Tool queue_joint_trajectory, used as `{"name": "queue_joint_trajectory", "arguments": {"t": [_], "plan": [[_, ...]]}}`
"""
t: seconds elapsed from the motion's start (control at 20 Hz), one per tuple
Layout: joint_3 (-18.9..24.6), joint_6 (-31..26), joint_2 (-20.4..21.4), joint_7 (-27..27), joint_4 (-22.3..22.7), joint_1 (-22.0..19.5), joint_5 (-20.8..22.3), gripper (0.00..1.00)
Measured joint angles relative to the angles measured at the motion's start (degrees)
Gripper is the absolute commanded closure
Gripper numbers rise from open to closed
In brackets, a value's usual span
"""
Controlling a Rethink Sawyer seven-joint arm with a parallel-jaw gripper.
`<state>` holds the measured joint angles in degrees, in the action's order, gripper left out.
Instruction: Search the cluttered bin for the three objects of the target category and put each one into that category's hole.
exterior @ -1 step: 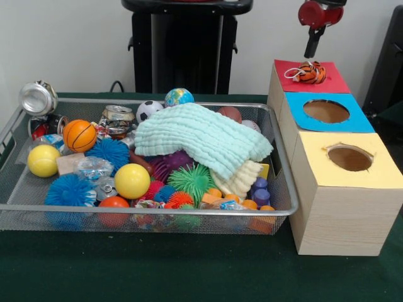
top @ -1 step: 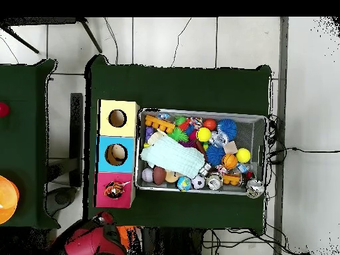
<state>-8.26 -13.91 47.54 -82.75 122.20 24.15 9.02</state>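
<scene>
A small tiger toy (exterior @ -1 step: 311, 73) sits on the red box (exterior @ -1 step: 334, 82), over its hole. The gripper (exterior @ -1 step: 312, 49) hangs just above the toy, apart from it; it is closed. Beside the red box stand the blue box (exterior @ -1 step: 359, 119) and the yellow box (exterior @ -1 step: 378, 176), holes showing. The bin (exterior @ -1 step: 283, 207) beside them is full of balls, with a pale green cloth (exterior @ -1 step: 201, 138) on top.
</scene>
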Motion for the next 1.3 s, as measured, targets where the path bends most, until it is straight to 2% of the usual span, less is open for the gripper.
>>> {"name": "queue_joint_trajectory", "arguments": {"t": [0.7, 1.3], "plan": [[0.09, 6.29, -0.06, 0.0, 0.26, -0.85, -1.39, 1.0], [0.1, 6.89, -0.36, 0.0, 0.39, -0.9, -1.42, 1.0]]}}
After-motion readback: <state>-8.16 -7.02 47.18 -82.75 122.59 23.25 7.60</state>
